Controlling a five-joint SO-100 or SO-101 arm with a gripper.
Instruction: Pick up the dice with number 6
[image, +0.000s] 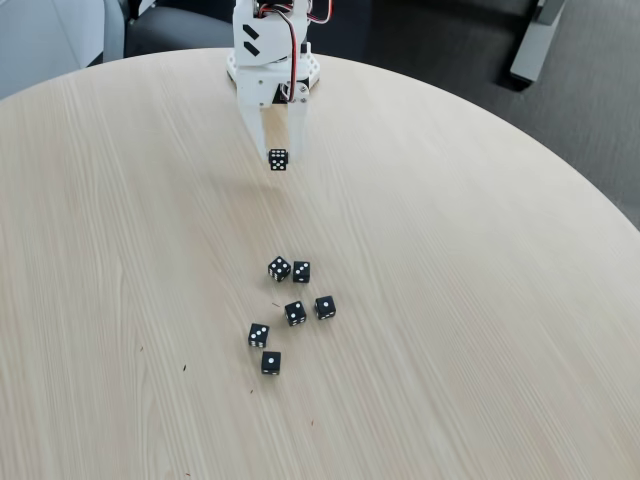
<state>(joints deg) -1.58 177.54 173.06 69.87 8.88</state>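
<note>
In the fixed view a white arm (268, 60) stands at the far edge of a round, pale wood-grain counter (450, 300), with red and black wires running down its upper part. Its claw (277, 155) points down toward the counter and is closed on a small black die (278, 159), pinched at the fingertips. The face of that die turned to the camera is crowded with white pips, about six, though they are too small to count surely. The die hangs clear of the counter, just below the arm's base in the picture and well apart from the rest. Nearer the camera, around the middle of the counter, six more black dice lie in a loose cluster. Two sit side by side at the top of the group, one (279, 268) on the left and one (301, 271) on the right, almost touching. Below them lie one (295, 313) and, just to its right, another (325, 307). Lower left is a die (258, 335), and the nearest one (271, 363) shows a single pip on top. A few small dark specks dot the counter near the cluster.
</note>
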